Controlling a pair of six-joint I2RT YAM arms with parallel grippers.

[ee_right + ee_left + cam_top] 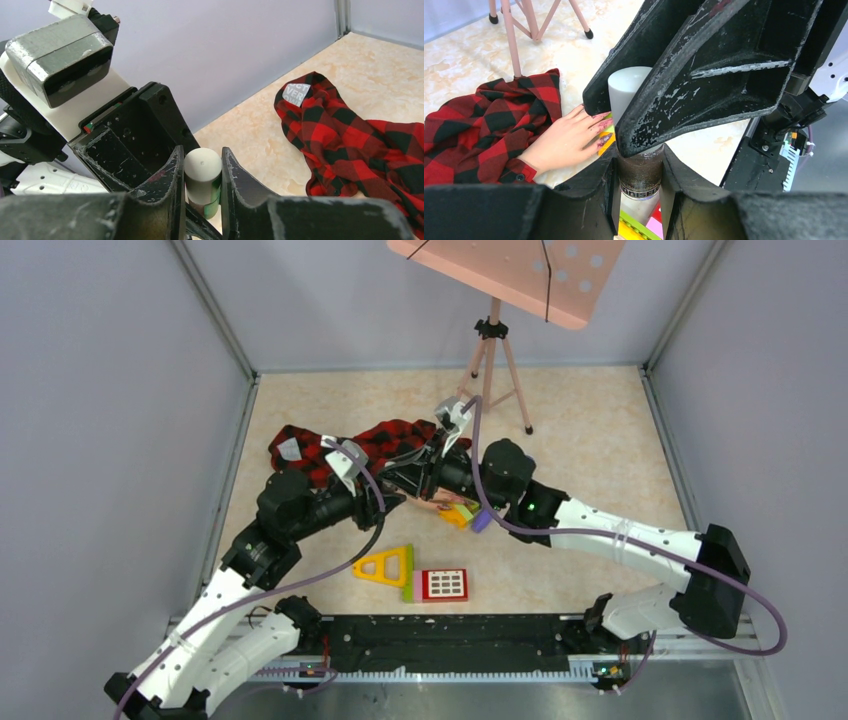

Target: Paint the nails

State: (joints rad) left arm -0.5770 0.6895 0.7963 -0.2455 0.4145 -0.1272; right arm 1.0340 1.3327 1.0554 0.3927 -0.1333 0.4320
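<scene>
The left arm's jaws are clamped on a small dark glass bottle (640, 175); the right arm's jaws are closed on its rounded white cap (202, 167); just beside them a flesh-coloured mannequin hand (561, 145) in a red-and-black plaid sleeve (479, 135) lies flat on the marbled beige surface (464, 55), its purple-smeared nails (600, 145) pointing toward the bottle.

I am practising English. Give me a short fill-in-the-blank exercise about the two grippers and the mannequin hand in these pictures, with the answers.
1. The left gripper is shut on the small bottle, and the right gripper is shut on its ____.
2. The mannequin hand lies palm ____ on the table.
3. Its plaid sleeve is red and ____.
Missing words: cap; down; black.
</scene>
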